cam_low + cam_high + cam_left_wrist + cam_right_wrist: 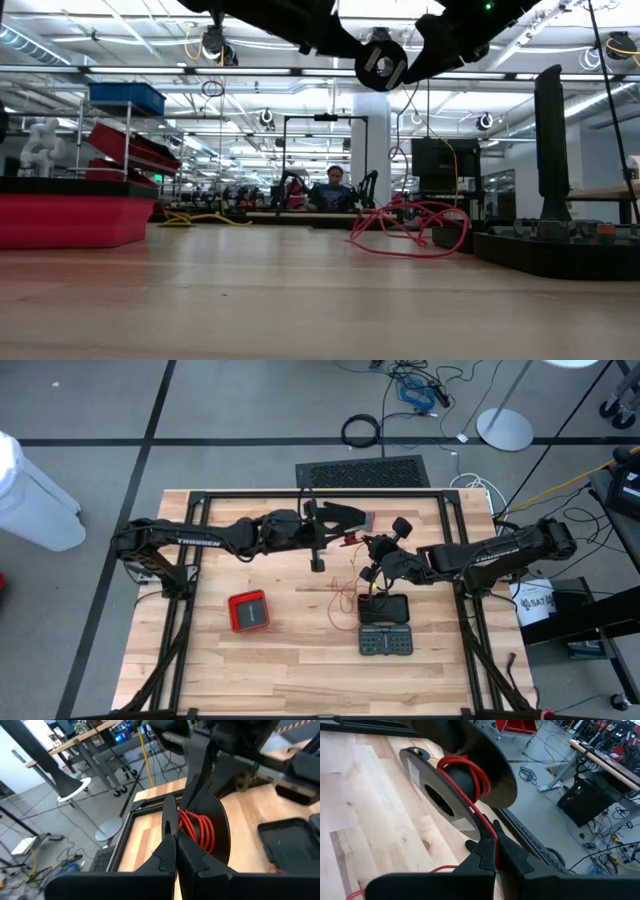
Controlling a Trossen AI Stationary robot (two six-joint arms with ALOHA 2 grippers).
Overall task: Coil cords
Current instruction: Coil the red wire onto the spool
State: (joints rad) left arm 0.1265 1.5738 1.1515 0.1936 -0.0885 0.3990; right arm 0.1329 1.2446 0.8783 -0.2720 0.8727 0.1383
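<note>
Overhead, two grippers' fingers meet at one red cord [470, 775] on one spool [450, 785].

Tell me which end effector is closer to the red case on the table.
Left. The left end effector is up and to the right of the red case in the high view; the right end effector sits farther right, above the black organizer case.

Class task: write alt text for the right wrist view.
A black spool wound with red wire hangs over the wooden table. The right gripper, shut, pinches the wire running off it. Beyond the table lies a floor strewn with cables.
</note>
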